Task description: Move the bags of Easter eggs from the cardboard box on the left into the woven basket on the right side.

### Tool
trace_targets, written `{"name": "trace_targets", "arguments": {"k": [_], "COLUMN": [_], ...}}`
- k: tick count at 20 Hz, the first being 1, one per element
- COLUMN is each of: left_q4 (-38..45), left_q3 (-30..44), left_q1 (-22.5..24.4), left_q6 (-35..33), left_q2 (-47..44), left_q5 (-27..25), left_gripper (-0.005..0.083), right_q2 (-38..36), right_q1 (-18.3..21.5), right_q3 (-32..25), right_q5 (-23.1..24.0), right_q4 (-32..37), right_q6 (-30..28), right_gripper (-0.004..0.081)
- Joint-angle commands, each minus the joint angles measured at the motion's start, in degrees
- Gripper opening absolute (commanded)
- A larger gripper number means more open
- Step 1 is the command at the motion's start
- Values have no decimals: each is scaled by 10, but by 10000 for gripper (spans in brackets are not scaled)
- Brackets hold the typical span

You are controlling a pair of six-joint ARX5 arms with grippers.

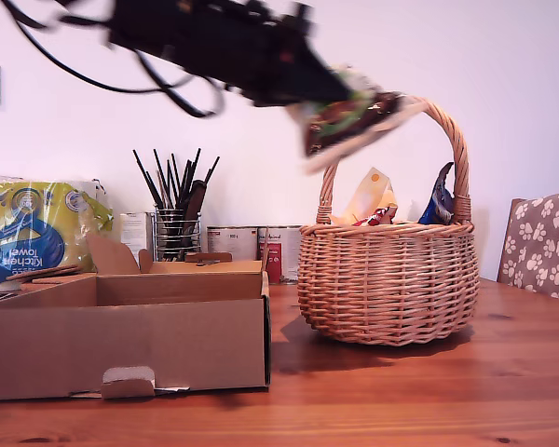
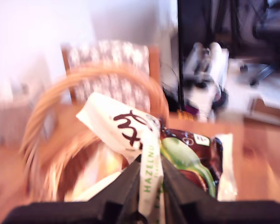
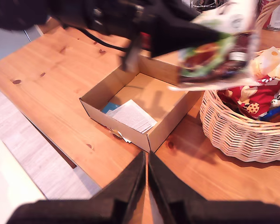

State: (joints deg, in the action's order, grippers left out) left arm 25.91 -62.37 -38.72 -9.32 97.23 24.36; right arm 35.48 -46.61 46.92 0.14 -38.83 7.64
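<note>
Bag [image 1: 354, 121] number one, the white-green pouch with brown print, is held up in the air by my first claw [image 2: 150, 186], jaws clamped on its edge. In the exterior view it is seen tilted, just above the basket [image 1: 388, 279] and near the arched handle [image 1: 455, 149]. From the first wrist view, "HAZELNU" lettering can be read on the strip pinched between the jaws, with the handle blurred behind it. The same bag [image 3: 214, 51] is caught in the second wrist view too, hanging over the gap between the box [image 3: 140, 109] and the basket [image 3: 242, 130].

More pouches are already sitting in the basket: a dark blue one [image 1: 438, 197] poking up by the handle, a pale yellow one [image 1: 368, 196], and something red [image 1: 380, 216] between them.

My second claw [image 3: 146, 186] is hovering high over the wooden surface [image 1: 401, 391], jaws pressed together with nothing gripped. Below it the box is seen open, with white paper [image 3: 134, 116] and a bit of blue [image 3: 109, 107] inside; what the blue thing is can't be made out.

On the exterior view's left, the box [image 1: 130, 345] is parked beside the basket, with a kitchen towel pack [image 1: 33, 233] and a pot of black sticks [image 1: 177, 219] behind it.
</note>
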Motion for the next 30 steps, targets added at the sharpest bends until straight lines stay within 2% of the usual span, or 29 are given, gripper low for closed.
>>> {"name": "trace_targets", "arguments": {"k": [1,4,7,12,19,24,25,26,27,28,29,30], "left_q4": [46,73,70,13,-91,-113,-125,-136,-148,-163,-183,-201], "left_q3": [1,-37,-96,-183,-211,-219,-224,-226,-228,-228,-228,-228], "left_q1": [-6,-17,-17,-20,-20,-17,-17,-17,-17,-17,-17,-17], "left_q6": [3,3,3,3,-1,-7,-7,-9,-12,-12,-12,-12], "left_q2": [41,92,145,219,269,264,259,254,245,234,219,204], "left_q5": [-19,-55,-59,-61,-69,-73,-73,-72,-68,-68,-69,-69], "left_gripper": [40,40,40,40,40,64,121,260,452,597,637,633], "right_q2": [-2,-9,-14,-14,-14,-14,-14,-14,-14,-14,-14,-14], "right_q1": [-3,-3,-3,-3,-2,-2,-2,-2,-2,-2,-2,-2], "right_q3": [-3,-3,-3,-3,-3,-3,-3,-3,-3,-3,-3,-3], "right_q5": [-1,-1,-1,-1,0,0,0,0,0,0,0,0], "right_q4": [1,0,0,0,0,0,1,0,0,0,0,0], "right_q6": [0,0,0,0,-2,-2,-2,-2,-2,-2,-2,-2], "right_gripper": [-12,-12,-12,-12,-12,-12,-12,-12,-12,-12,-12,-12]}}
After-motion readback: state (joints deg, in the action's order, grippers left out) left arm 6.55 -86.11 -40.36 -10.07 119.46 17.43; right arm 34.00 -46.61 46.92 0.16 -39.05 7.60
